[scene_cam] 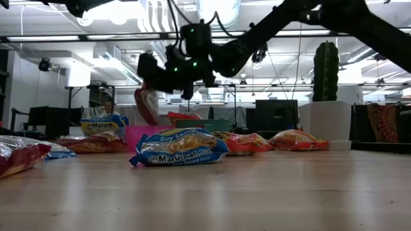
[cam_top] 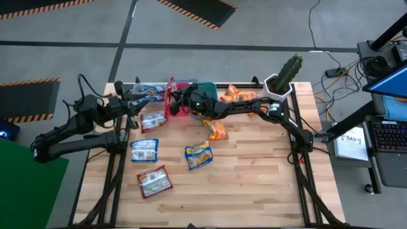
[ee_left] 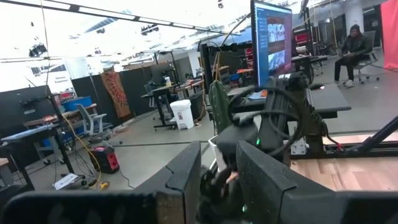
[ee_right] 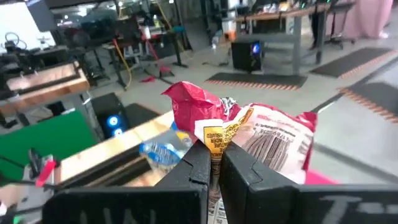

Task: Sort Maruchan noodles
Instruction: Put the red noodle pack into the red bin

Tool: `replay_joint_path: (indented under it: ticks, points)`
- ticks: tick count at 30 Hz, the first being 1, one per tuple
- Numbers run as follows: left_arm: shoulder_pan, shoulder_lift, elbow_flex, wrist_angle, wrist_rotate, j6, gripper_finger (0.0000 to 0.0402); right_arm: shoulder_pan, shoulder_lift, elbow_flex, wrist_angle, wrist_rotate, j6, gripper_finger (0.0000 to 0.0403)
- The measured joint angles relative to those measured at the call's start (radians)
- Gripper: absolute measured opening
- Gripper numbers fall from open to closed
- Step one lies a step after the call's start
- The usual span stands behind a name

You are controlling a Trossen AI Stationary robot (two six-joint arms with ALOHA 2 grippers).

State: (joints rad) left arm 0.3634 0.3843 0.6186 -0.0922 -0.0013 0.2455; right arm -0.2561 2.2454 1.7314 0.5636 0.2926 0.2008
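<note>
Right gripper (ee_right: 214, 163): fingers clamped on a red noodle packet (ee_right: 249, 134), held clear of the worktop (cam_top: 254, 172) over the far edge, above the red bin (scene_cam: 138, 136). The right wrist view shows the grip, at the packet's yellow-trimmed edge; the low view shows the packet hanging tilted beneath the arm.

Left gripper (ee_left: 217, 177): raised near the far left corner; fingers partly apart, nothing visible between them.

Remaining packets: blue ones (cam_top: 144, 150) and two red ones (cam_top: 154, 182) lie left of centre, an orange one (cam_top: 217, 129) mid-worktop, more orange (cam_top: 238, 95) at the far edge. A potted cactus (cam_top: 285, 75) stands at the far right corner.

The worktop is pale wood planks. Behind it are desks, a monitor (ee_left: 272, 38) and a seated person (ee_left: 353, 45).
</note>
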Motion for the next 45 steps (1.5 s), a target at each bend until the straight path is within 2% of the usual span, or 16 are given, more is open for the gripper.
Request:
replay_joint_path:
  ticks: [7,13,24,29,35,45]
  points:
    - [0.000,0.000,0.000,0.000,0.000,0.004,0.0087,-0.002,0.083,0.062,-0.121,-0.007,0.101,0.0009]
    - [0.000,0.001,0.000,0.000,0.000,0.005,0.0087,-0.007,0.094,0.080,-0.171,-0.005,0.139,0.0015]
    - [0.000,0.001,0.000,0.001,0.000,0.005,0.0087,-0.007,0.094,0.080,-0.216,-0.006,0.140,0.0114]
    - [0.000,0.002,0.000,-0.001,0.000,0.005,0.0087,-0.007,0.054,0.080,-0.269,-0.016,0.132,0.0153]
    - [0.000,0.008,0.000,-0.005,0.000,0.005,0.0087,-0.003,-0.084,0.080,-0.503,-0.040,0.051,0.0170]
    - [0.000,0.088,0.000,0.015,0.001,-0.002,0.0087,0.104,-0.341,0.068,-1.085,-0.060,-0.094,0.0171]
